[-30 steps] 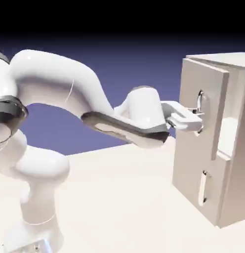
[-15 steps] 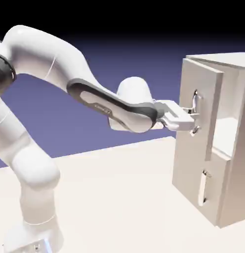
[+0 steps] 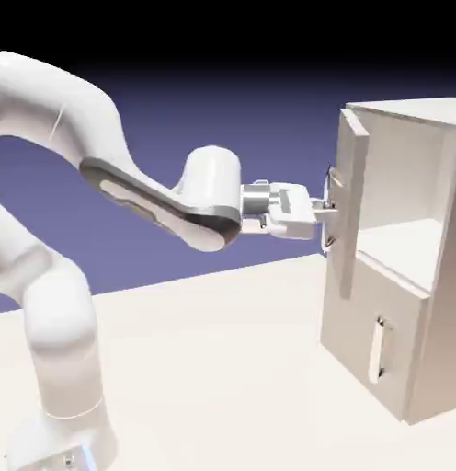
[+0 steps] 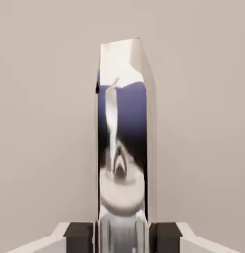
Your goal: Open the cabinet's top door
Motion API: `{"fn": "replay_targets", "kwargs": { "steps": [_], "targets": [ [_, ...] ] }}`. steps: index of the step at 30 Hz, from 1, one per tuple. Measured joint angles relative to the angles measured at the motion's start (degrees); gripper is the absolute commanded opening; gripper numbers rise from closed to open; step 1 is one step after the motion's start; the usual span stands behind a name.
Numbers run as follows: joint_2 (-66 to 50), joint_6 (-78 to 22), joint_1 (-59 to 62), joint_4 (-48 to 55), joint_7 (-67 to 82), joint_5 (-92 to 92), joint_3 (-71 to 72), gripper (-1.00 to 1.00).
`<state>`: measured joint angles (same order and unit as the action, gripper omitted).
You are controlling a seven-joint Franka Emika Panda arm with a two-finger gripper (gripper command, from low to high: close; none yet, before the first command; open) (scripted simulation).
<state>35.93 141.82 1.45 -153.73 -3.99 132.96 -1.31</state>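
Note:
The grey-beige cabinet (image 3: 425, 304) stands at the exterior view's right. Its top door (image 3: 352, 198) is swung well out and shows almost edge-on, so the upper compartment with its shelf is exposed. My gripper (image 3: 327, 213) is shut on the door's long silver bar handle (image 3: 332, 204), with the arm stretched level from the left. The hand view has the mirror-like handle (image 4: 122, 143) running upright between my dark fingertips (image 4: 79, 232), and the flat door panel (image 4: 45, 123) fills the picture behind it.
The shorter lower panel (image 3: 365, 331) stays closed, its small silver handle (image 3: 380, 350) untouched. The pale tabletop (image 3: 222, 368) spreads between the robot's base and the cabinet.
My hand has pulled back to the left with the handle in its grip. The top door has swung from slightly ajar to wide open, and the arm's elbow has risen and moved back to the left.

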Motion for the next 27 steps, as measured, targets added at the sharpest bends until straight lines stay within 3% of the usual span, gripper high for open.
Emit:
{"fn": "replay_targets", "kwargs": {
  "steps": [15, 27],
  "targets": [
    [4.7, -21.8, -2.6, -4.5, 15.8, -37.4, 18.3, -1.0],
    [-7.3, -51.1, -3.3, 7.2, 17.8, -61.5, 36.9, -1.0]
  ]
}}
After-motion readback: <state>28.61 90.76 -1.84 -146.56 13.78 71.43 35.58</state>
